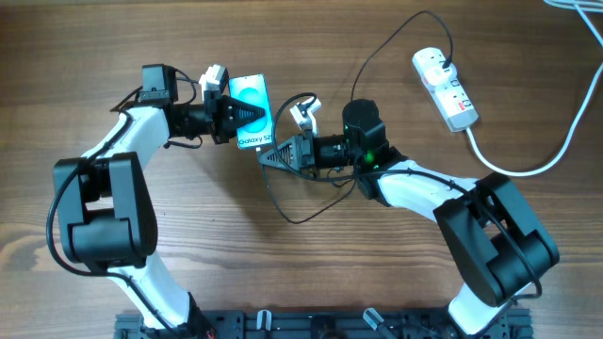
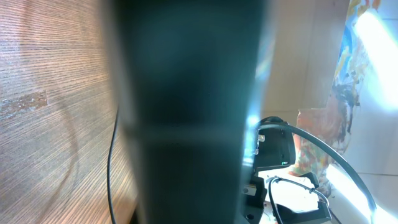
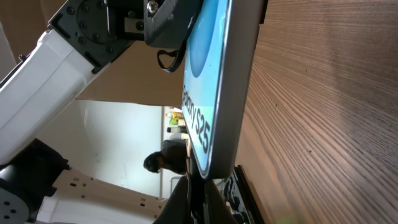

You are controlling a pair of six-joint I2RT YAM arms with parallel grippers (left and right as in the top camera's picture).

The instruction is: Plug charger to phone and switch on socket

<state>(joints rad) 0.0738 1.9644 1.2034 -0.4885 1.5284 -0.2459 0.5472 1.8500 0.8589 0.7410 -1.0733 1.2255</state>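
A: While my left gripper [image 1: 247, 111] clamps the phone [image 1: 254, 94], my right gripper [image 1: 266, 156], seemingly clenched on the charger [image 1: 364, 71] tip, sits at its lettered end.
B: Align squarely, push gently. The socket [image 1: 447, 88] lies well right of the phone.

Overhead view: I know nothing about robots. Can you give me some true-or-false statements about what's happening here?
1. The left gripper holds the flat smartphone with the teal screen. True.
2. The white oblong power strip lies beside the phone. False: it lies far off to the right.
3. A thin black cable leaves the power strip. True.
4. The right gripper rests on the power strip's switches. False: it is at the phone's white-strip end.
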